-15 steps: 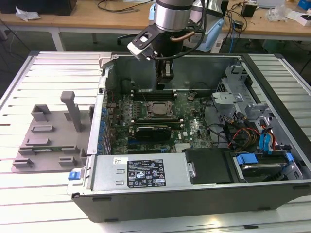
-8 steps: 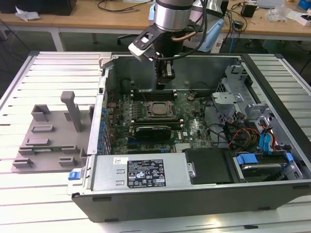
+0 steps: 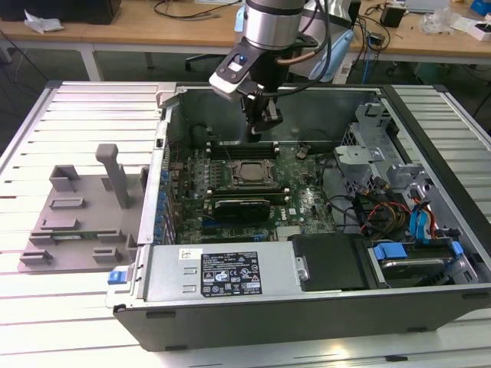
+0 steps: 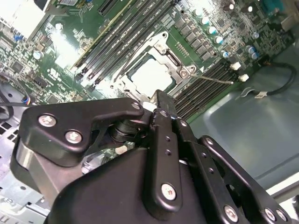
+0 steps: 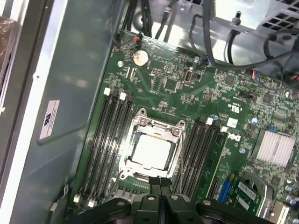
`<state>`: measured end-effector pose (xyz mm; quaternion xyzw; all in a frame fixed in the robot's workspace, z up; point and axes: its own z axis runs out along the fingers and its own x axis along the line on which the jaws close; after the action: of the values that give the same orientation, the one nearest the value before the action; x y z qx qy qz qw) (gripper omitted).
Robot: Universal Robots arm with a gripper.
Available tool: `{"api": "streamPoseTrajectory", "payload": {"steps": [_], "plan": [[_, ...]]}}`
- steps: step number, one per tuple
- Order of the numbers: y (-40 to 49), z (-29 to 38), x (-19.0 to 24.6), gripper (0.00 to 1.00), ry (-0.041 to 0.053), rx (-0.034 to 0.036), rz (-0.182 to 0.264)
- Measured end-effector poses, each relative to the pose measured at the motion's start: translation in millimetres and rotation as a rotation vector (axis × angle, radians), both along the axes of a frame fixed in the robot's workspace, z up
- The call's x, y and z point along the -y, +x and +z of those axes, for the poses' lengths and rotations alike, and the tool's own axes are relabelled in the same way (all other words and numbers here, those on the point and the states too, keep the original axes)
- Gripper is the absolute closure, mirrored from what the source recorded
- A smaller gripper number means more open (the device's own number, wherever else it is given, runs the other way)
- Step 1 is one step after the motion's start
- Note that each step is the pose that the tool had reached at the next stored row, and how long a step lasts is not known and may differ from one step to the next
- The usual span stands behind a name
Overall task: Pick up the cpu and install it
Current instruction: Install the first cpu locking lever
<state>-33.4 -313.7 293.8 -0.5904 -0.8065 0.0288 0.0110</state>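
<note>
The arm (image 3: 270, 27) is reaching down into an open computer case (image 3: 307, 307) that is lying on its side on a white slatted table (image 3: 92, 115). Its hand (image 3: 258, 135) is hanging above the green motherboard (image 3: 307, 203), close over the socket area and touching nothing. In both wrist views the black fingers (image 4: 161, 135) are pressing flat against each other, so the hand is clenched with nothing between them. The cpu (image 5: 150, 153) is sitting in the socket on the motherboard with its pale metal top facing up, and the metal socket frame (image 5: 140, 125) is running around its edges. In the second wrist view the cpu (image 4: 152, 74) is showing just past the fingertips, and a thin wire lever (image 4: 212, 78) is angling away from one corner of the frame. Rows of black memory slots (image 5: 110, 140) are running along both sides of the socket. A round coin battery (image 5: 139, 57) is sitting further along the board. A ribbed silver heat sink (image 5: 275, 147) is standing well apart from the socket. In the exterior view a grey plastic tray (image 3: 73, 226) is resting on the table at the exterior view's left of the case, well apart from the hand. A boxed power unit (image 3: 222, 272) with a label is filling the near edge of the case.
</note>
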Motion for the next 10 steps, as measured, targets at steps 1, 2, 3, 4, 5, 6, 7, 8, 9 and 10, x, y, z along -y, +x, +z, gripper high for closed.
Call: {"api": "streamPoseTrajectory", "payload": {"steps": [1,2,3,4,5,6,7,8,9,10], "plan": [[0.0,0.0,0.0,0.89,0.0000,0.0000,0.025],[0.0,0.0,0.0,0.89,0.0000,0.0000,0.041],[0.0,0.0,0.0,0.89,0.0000,0.0000,0.057],[0.0,0.0,0.0,0.89,0.0000,0.0000,0.071],[0.0,0.0,0.0,0.89,0.0000,0.0000,0.086],[0.0,0.0,0.0,0.89,0.0000,0.0000,0.098],[0.0,0.0,0.0,0.89,0.0000,0.0000,0.114],[0.0,0.0,0.0,0.89,0.0000,0.0000,0.124],[0.0,0.0,0.0,0.89,0.0000,0.0001,0.133],[0.0,0.0,0.0,0.89,0.0000,0.0000,0.140]]}}
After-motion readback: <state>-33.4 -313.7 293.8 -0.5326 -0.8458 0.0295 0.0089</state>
